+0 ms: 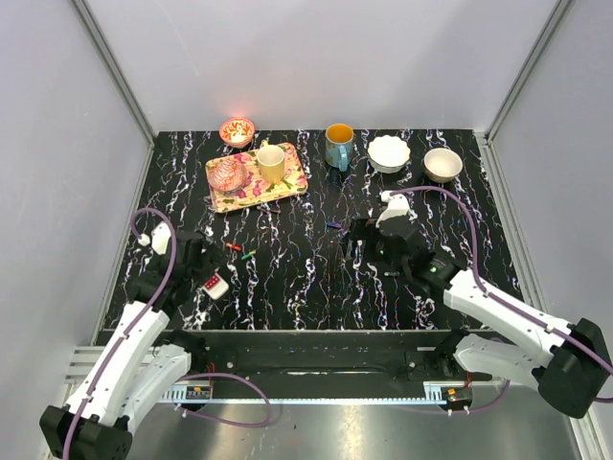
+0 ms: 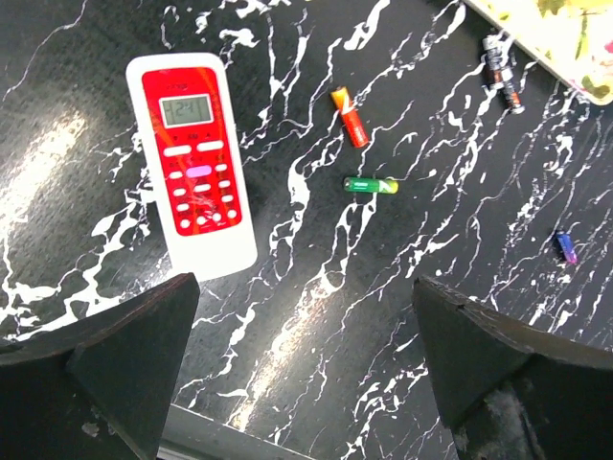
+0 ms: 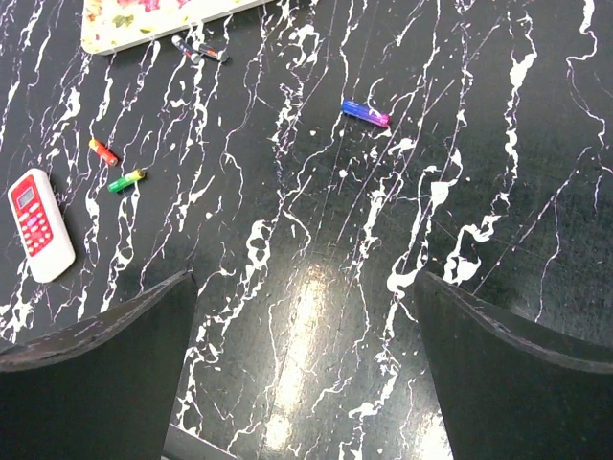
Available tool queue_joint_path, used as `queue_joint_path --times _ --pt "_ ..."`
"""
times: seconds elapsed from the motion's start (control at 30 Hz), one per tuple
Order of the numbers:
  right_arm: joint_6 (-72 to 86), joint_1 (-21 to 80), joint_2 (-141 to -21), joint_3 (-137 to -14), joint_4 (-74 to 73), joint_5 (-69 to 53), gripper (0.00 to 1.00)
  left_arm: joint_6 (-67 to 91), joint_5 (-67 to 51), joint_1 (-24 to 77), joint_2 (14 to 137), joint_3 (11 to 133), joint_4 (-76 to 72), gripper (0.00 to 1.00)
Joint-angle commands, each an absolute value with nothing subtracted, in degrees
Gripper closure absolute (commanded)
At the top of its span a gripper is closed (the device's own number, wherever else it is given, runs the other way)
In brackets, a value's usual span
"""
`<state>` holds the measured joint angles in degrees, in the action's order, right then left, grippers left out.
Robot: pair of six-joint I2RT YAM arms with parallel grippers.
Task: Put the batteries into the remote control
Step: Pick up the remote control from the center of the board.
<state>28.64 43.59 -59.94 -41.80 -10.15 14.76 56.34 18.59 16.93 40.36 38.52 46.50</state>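
The remote control [image 2: 192, 163] lies face up on the black marbled table, white with a red button panel; it also shows in the top view [image 1: 215, 285] and the right wrist view [image 3: 40, 225]. A red battery [image 2: 350, 103] and a green battery [image 2: 370, 185] lie just right of it. A purplish battery [image 3: 365, 112] lies alone mid-table [image 1: 333, 227]. My left gripper [image 2: 302, 297] is open and empty, hovering near the remote. My right gripper [image 3: 302, 287] is open and empty, short of the purplish battery.
A floral tray [image 1: 292, 180] at the back left holds a pink glass bowl [image 1: 227, 174] and a cream cup [image 1: 271, 163]. Two dark batteries [image 2: 503, 72] lie by its edge. A small bowl [image 1: 237, 130], a teal mug [image 1: 338, 145] and two white bowls [image 1: 389, 153] stand along the back.
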Motion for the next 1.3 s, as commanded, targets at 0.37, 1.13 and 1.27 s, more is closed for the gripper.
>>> queue_joint_path --times 0.37,1.13,1.27 --pt "28.1 43.5 -60.2 -45.4 -12.7 6.9 0.00 57.8 17.2 9.0 57.7 38.5 43.0 0.01" --pt "28.3 43.4 -59.0 -44.3 -12.7 4.7 0.00 57.7 17.8 6.8 68.9 42.6 41.5 0.04" --pt "28.4 43.5 -60.3 -44.6 -12.7 4.0 0.00 57.4 17.1 6.0 70.1 42.0 40.7 0.05"
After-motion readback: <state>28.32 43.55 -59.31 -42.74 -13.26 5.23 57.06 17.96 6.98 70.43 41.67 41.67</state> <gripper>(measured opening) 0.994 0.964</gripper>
